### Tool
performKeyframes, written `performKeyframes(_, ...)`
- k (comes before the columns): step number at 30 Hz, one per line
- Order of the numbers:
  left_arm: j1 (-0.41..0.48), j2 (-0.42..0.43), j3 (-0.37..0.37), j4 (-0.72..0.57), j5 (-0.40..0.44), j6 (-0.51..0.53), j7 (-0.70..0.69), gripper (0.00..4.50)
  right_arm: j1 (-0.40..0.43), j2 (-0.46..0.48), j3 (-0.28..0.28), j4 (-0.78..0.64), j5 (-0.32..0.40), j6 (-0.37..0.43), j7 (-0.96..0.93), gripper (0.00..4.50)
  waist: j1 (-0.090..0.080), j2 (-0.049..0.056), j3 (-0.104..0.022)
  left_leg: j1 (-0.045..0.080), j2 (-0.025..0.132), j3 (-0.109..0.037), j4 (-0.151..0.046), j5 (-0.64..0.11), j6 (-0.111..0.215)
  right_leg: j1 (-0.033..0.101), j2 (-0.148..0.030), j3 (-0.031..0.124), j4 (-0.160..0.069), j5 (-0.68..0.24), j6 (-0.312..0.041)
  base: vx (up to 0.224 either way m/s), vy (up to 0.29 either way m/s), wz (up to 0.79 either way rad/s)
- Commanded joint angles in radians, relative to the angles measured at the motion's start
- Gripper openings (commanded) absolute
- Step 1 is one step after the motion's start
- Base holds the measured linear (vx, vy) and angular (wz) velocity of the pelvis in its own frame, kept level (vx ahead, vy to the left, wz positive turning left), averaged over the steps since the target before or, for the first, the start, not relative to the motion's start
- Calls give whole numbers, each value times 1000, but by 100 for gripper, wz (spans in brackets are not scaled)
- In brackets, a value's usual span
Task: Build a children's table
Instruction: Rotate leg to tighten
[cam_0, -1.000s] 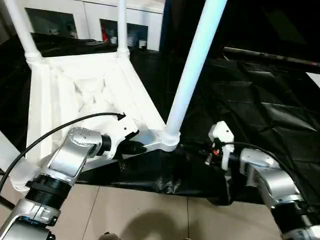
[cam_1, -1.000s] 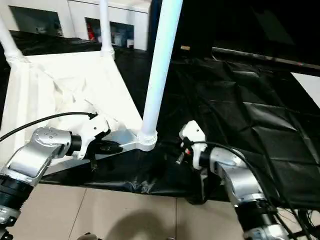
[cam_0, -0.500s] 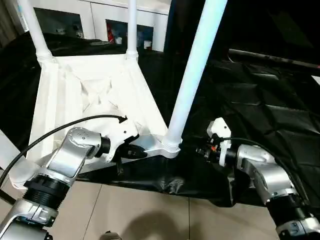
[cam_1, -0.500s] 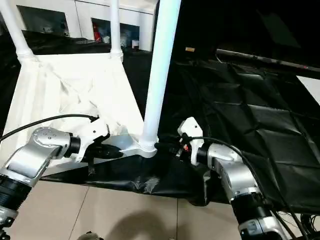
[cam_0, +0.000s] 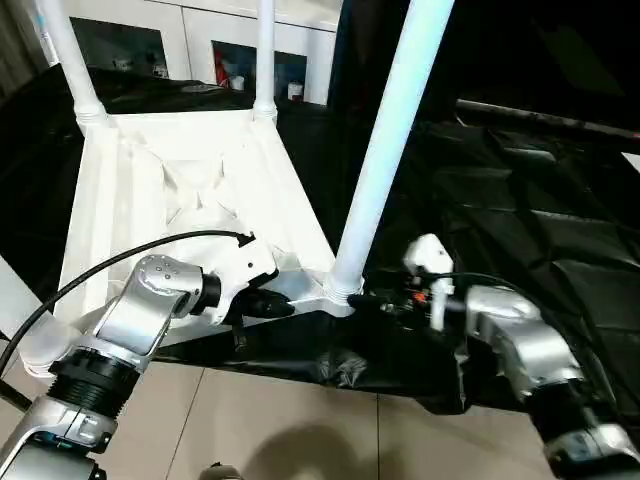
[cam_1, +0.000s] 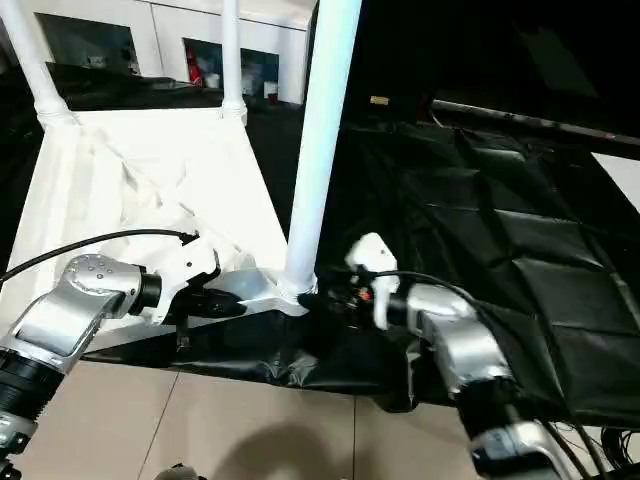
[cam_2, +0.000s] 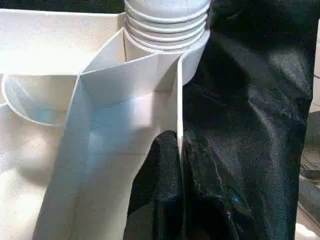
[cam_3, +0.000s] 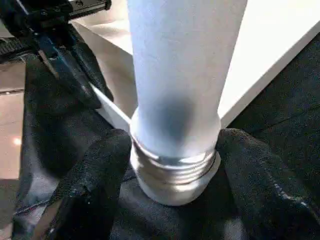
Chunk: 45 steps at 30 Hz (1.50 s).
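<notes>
White plastic tabletop (cam_0: 190, 190) lies upside down on the black-draped work table (cam_0: 520, 210), legs up. The left gripper (cam_2: 179, 165) pinches its rim; the right gripper (cam_3: 172, 165) stands open around the near leg (cam_0: 385, 150). No readable writing.

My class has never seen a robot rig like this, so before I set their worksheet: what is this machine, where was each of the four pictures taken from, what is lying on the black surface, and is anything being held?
It is a humanoid robot with two silver arms ending in black two-fingered grippers. Two pictures come from cameras in its head, looking down. The other two come from cameras on its wrists.

On the black cloth lies a white plastic children's tabletop, upside down, with legs standing up from its corners.

The left gripper is shut on the tabletop's thin edge wall, beside the nearest corner. The right gripper has its fingers on either side of the base of the nearest leg, just above its ribbed socket. Whether they squeeze it is unclear.
</notes>
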<state>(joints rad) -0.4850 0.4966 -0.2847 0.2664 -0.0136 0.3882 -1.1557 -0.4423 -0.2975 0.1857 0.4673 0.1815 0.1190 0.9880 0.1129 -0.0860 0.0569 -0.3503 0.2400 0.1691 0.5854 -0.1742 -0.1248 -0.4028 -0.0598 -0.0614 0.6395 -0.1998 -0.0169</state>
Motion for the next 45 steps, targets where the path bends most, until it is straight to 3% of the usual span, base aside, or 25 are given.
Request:
performKeyframes(1, -11, -52, -34, -14, -50, -30, -47, 0, -15, 15, 30, 22, -17, -13, -4, 304, -3, 2, -64, 0, -8, 13, -63, -153, 11, 50, -64, 44, -77, -171, -169, 0, 0, 0)
performKeyframes(8, -12, -50, -28, -7, -51, -37, -47, 0, -57, 49, 12, 89, -22, -41, -14, 289, -6, 0, -60, 1, -8, 11, -66, -196, 3, 47, -67, 45, -88, -272, -142, 0, 0, 0)
performKeyframes(14, -14, -48, -23, -5, -53, -36, -51, 0, -57, 48, 11, 106, -21, -57, 4, 263, -7, -1, -61, 0, -7, 11, -65, -178, 8, 47, -65, 44, -83, -235, -151, 0, 0, 0)
performKeyframes(24, -11, -63, -4, 9, -51, -32, -25, 0, -56, 77, -17, 145, -18, -76, -42, 254, -10, -1, -59, 0, -8, 11, -67, -201, 5, 44, -66, 44, -89, -284, -143, 0, 0, 0)
performKeyframes(25, -17, -86, 3, 27, -45, -35, 11, 0, -53, 95, -35, 159, -17, -79, -92, 251, -12, 6, -59, -1, -9, 9, -68, -208, 1, 45, -67, 44, -90, -302, -138, 0, 0, 0)
performKeyframes(26, -28, -120, 11, 55, -34, -38, 64, 0, -46, 118, -55, 171, -13, -82, -146, 247, -19, 2, -57, 2, -9, 11, -69, -217, -6, 40, -64, 44, -95, -312, -136, 0, 0, 0)
performKeyframes(29, -68, -206, 16, 134, 1, -33, 194, 0, -21, 176, -86, 159, 2, -60, -240, 231, -19, 1, -59, 5, -10, 9, -67, -225, -13, 41, -67, 44, -98, -348, -121, 0, 0, 0)
performKeyframes(30, -81, -231, 14, 157, 12, -31, 229, 0, -14, 192, -84, 153, -2, -56, -262, 216, -18, 8, -60, 6, -10, 9, -65, -227, -12, 39, -67, 45, -98, -344, -122, 0, 0, 0)
performKeyframes(32, -110, -283, 13, 205, 30, -34, 296, 0, -5, 220, -71, 147, -25, -55, -310, 212, -18, 1, -61, 2, -12, 10, -66, -219, -4, 41, -64, 44, -99, -333, -116, 0, 0, 0)
performKeyframes(34, -137, -327, 15, 242, 40, -34, 346, 0, -1, 247, -59, 142, -42, -58, -341, 198, -16, 2, -61, -1, -13, 9, -65, -214, -1, 43, -66, 44, -99, -335, -109, 0, 0, 0)
performKeyframes(35, -150, -344, 14, 256, 44, -34, 364, 0, 0, 262, -56, 136, -45, -58, -355, 188, -18, 9, -63, -2, -13, 9, -65, -215, 0, 44, -66, 44, -101, -328, -106, 0, 0, 0)
performKeyframes(37, -168, -360, 3, 279, 66, -56, 369, 0, -1, 280, -52, 123, -56, -73, -376, 178, -20, 6, -66, -5, -13, 7, -65, -210, 9, 45, -68, 43, -99, -317, -110, 0, 0, 0)
performKeyframes(38, -169, -360, 3, 280, 67, -58, 369, 0, -1, 281, -52, 123, -57, -75, -378, 171, -16, 6, -65, -5, -12, 8, -65, -199, 12, 43, -70, 46, -99, -296, -114, 0, 0, 0)
performKeyframes(39, -170, -354, 0, 289, 83, -75, 371, 0, -4, 280, -64, 120, -58, -81, -390, 163, -16, 15, -67, -4, -11, 4, -67, -194, 8, 46, -69, 43, -95, -284, -122, 0, 0, 0)
performKeyframes(41, -168, -338, 3, 297, 92, -94, 369, 0, -6, 265, -81, 113, -54, -82, -401, 140, -17, 14, -66, -1, -8, 7, -68, -187, 10, 45, -65, 45, -90, -205, -144, 0, 0, 0)
performKeyframes(45, -151, -291, 1, 279, 87, -124, 310, 0, 9, 209, -100, 68, -38, -64, -353, 97, -16, 10, -66, -3, -10, 8, -68, -190, 14, 49, -66, 44, -91, -207, -142, 0, 0, 0)
